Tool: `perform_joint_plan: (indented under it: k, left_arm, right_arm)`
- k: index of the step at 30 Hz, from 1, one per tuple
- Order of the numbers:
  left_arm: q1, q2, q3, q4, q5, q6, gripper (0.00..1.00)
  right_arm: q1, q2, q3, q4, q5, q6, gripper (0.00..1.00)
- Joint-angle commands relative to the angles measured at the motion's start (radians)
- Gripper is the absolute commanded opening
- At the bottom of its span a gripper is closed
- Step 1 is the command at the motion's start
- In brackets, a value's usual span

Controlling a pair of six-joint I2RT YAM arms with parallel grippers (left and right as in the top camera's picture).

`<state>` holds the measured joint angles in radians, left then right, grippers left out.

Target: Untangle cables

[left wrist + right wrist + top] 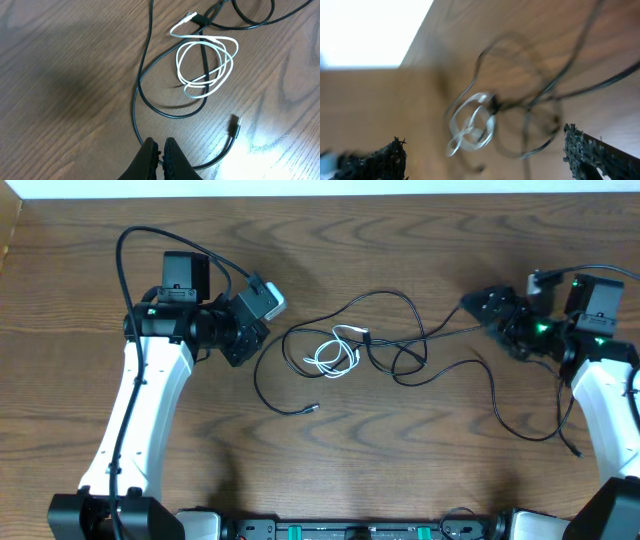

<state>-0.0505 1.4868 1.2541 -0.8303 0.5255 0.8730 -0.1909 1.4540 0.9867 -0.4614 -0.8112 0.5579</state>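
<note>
Nearest, the clenched left fingers [150, 157] hold nothing visible, a black cord [135, 100] skirting their tips; at one o'clock on the tabletop [60, 75] lies the coiled white cord [227, 65], likelier theirs than the released, empty right fingers' [590, 152].

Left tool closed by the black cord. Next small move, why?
Probably hold the left tool still: it appears shut on nothing near the black cord, whose slack curves beside the white coil. Right tool is open, empty.
</note>
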Motion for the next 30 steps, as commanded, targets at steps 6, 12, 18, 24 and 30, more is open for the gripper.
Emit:
perform_joint_plan:
  k: [6,12,18,24,30]
  left_arm:
    - [-0.002,0.011,0.006,-0.003,0.017,0.017,0.07]
    - [-0.002,0.011,0.006,-0.003,0.017,0.017,0.08]
    - [-0.002,0.011,0.006,-0.002,0.017,0.017,0.07]
    - [-0.002,0.011,0.006,-0.002,0.017,0.017,0.08]
    - [-0.002,0.011,0.006,-0.001,0.017,0.017,0.08]
  right_arm:
    - [0.157,-0.001,0.005,-0.123,-0.088,-0.006,0.99]
    - [0.337,-0.001,0.005,-0.212,0.193,0.005,0.99]
    - [0.445,-0.001,0.004,-0.323,0.533,0.151,0.99]
    - [0.481,-0.001,0.004,-0.353,0.529,0.216,0.99]
    - [0.481,-0.001,0.0,-0.389,0.638,0.217,0.99]
